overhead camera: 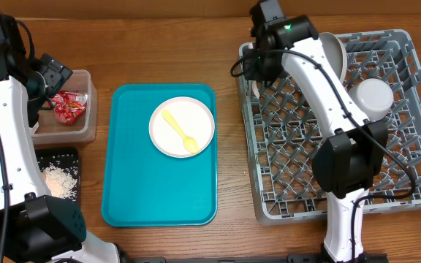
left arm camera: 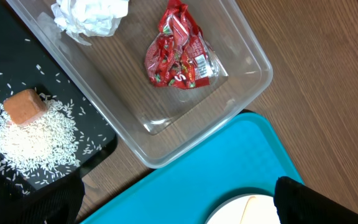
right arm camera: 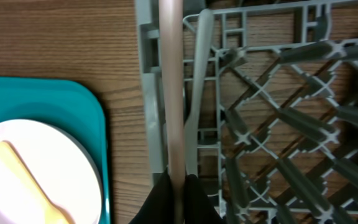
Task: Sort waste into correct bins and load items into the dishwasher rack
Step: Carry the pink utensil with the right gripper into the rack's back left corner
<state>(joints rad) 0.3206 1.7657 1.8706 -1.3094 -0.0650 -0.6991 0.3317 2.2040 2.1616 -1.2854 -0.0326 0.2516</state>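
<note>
Wooden table (overhead camera: pixel 174 44). The right gripper (right arm camera: pixel 178 193) is clamped on a thin pale pink item (right arm camera: pixel 170 81), seen edge-on, at the rack's (right arm camera: pixel 143 74) left wall. The left gripper (left arm camera: pixel 179 202) gapes wide above the tub (left arm camera: pixel 253 56), which holds a wrapper (left arm camera: pixel 176 56) and a napkin (left arm camera: pixel 92 15). Rice (left arm camera: pixel 36 137) and a cube (left arm camera: pixel 25 106) lie in the black tray (left arm camera: pixel 5 37). A plate (overhead camera: pixel 196 120) with a spoon (overhead camera: pixel 180 131) sits on the teal tray (overhead camera: pixel 123 146).

Teal tray (overhead camera: pixel 123 183), yellow spoon (overhead camera: pixel 180 132), pink plate (right arm camera: pixel 171 93)

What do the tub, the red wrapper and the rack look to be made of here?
Tub: probably clear, glossy plastic, as the wood grain shows through its floor. Red wrapper: thin, shiny film, crinkled, with creases catching the light. Rack: grey moulded plastic with a matte finish, judging by its uniform lattice and pegs.
</note>
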